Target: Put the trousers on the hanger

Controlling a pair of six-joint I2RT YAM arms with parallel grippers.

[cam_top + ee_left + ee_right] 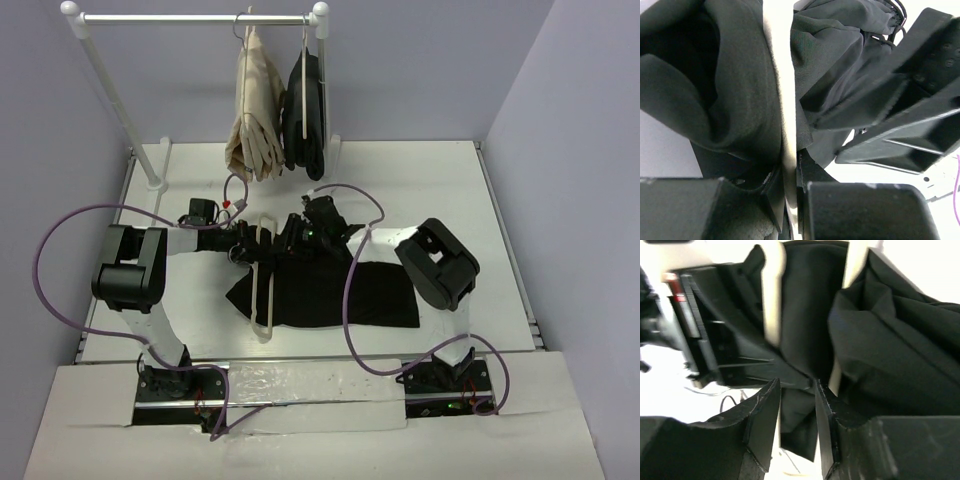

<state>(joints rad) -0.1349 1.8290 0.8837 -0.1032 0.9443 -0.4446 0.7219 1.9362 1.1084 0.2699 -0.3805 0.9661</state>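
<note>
Clamping hanger [781, 90], left pincer [790, 170].

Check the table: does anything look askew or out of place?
The long black trousers are bunched at their far end beside the thin white hanger instead of lying flat, and the right arm's purple cable drapes across them.

White table [450, 190], black trousers [375, 295] spread at centre, white hanger [263, 328] across them, rack feet [157, 178] at back.
</note>
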